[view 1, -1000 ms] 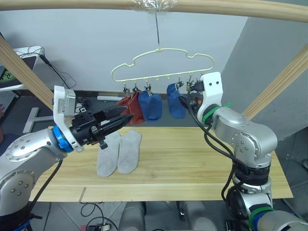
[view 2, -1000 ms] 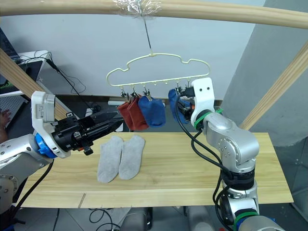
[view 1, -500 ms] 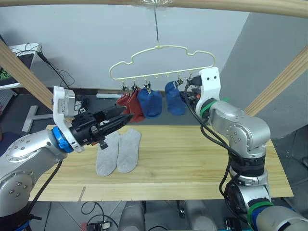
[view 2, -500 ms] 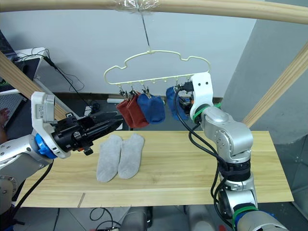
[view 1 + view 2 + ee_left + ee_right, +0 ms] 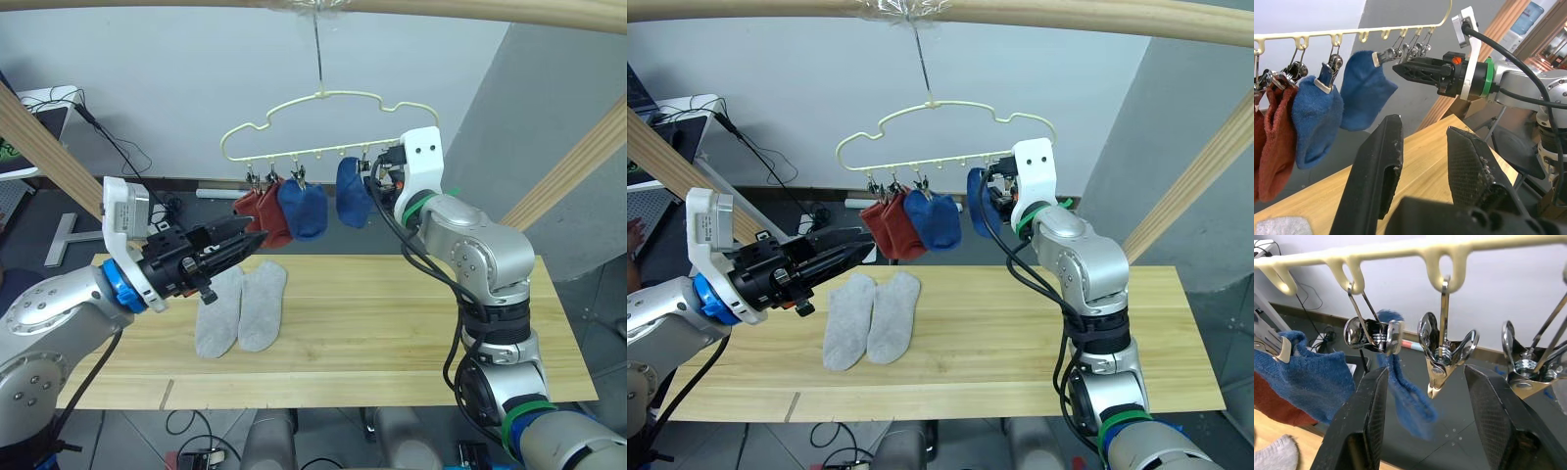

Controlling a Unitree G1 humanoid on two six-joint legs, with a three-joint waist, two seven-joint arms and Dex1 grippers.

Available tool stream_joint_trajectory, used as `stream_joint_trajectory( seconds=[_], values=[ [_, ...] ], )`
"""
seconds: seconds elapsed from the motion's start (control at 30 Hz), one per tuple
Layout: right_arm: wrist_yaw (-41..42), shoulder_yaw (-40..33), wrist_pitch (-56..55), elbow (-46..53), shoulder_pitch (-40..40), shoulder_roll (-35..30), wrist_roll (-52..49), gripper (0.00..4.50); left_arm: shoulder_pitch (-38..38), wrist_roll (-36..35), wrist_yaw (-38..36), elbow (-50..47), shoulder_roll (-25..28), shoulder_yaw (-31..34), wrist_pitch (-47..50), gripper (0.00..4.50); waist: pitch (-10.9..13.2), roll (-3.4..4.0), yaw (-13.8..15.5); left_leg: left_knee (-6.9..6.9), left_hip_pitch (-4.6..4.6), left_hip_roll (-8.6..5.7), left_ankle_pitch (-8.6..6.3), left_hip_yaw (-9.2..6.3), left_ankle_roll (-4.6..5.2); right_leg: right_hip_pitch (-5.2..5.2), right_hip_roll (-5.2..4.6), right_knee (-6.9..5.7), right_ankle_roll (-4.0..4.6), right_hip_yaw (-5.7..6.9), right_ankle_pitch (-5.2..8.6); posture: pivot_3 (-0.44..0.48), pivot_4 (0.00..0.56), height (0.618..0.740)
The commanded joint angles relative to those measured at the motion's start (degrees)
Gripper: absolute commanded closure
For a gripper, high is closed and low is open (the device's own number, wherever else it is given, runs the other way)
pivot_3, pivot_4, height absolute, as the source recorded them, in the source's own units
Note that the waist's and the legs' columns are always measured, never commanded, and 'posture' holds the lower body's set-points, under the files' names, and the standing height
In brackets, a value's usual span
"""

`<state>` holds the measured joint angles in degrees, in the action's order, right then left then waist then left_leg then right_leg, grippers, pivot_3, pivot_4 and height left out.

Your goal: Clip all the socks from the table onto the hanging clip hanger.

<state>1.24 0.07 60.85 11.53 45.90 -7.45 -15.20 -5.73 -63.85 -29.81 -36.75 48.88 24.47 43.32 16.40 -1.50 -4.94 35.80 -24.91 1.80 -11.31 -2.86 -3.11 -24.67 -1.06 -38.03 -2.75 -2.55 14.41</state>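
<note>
Two soft light grey knit socks [image 5: 241,308] lie flat, side by side, on the pale wood plank tabletop [image 5: 392,323], close to its left end. They look light and floppy, so pinching one by its open cuff seems best. Two rust red socks [image 5: 263,213] and two blue socks [image 5: 306,209] hang from the thin pale yellow wire clip hanger [image 5: 313,122]. The left claw [image 5: 245,242] is a little way open and empty above the grey socks. The right claw [image 5: 1425,396] is partly open around an empty metal clip [image 5: 1442,355]. The red socks overlap, but their clips are plain to see.
</note>
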Motion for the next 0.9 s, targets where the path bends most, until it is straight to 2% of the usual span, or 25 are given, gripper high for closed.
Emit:
stream_joint_trajectory(
  seconds=[0.03, 0.53, 0.9],
  values=[
    [0.3, -0.3, -2.4, -0.5, 2.5, -0.2, 1.1, 1.99, 0.3, -1.1, 0.6, -2.2, 0.1, 1.7, -0.7, 2.77, 0.0, 0.00, 0.0, 0.00, 0.00, 0.00, 0.00, 0.01, 0.00, 0.00, 0.00, 0.00, 0.00, -0.01, 0.00, -0.078, 0.290, 0.740],
    [-0.4, -0.6, -6.4, -7.2, 6.2, 0.8, 4.3, 1.99, 0.9, -1.3, 2.1, -3.1, -0.4, 1.7, -1.0, 2.77, 0.0, 0.00, 0.0, -0.03, 0.00, 0.00, 0.00, 0.02, 0.00, -0.04, 0.00, -0.01, 0.04, -0.01, -0.02, -0.065, 0.285, 0.740],
    [0.2, -0.4, -5.8, -7.1, 4.9, 0.0, 6.1, 1.99, 1.2, -1.1, 2.5, -3.3, -0.5, 1.6, -1.2, 2.77, 0.0, 0.00, 0.1, -0.05, -0.02, 0.00, 0.00, 0.03, 0.00, -0.05, 0.00, 0.00, 0.25, -0.01, -0.15, -0.065, 0.285, 0.740]
  ],
)
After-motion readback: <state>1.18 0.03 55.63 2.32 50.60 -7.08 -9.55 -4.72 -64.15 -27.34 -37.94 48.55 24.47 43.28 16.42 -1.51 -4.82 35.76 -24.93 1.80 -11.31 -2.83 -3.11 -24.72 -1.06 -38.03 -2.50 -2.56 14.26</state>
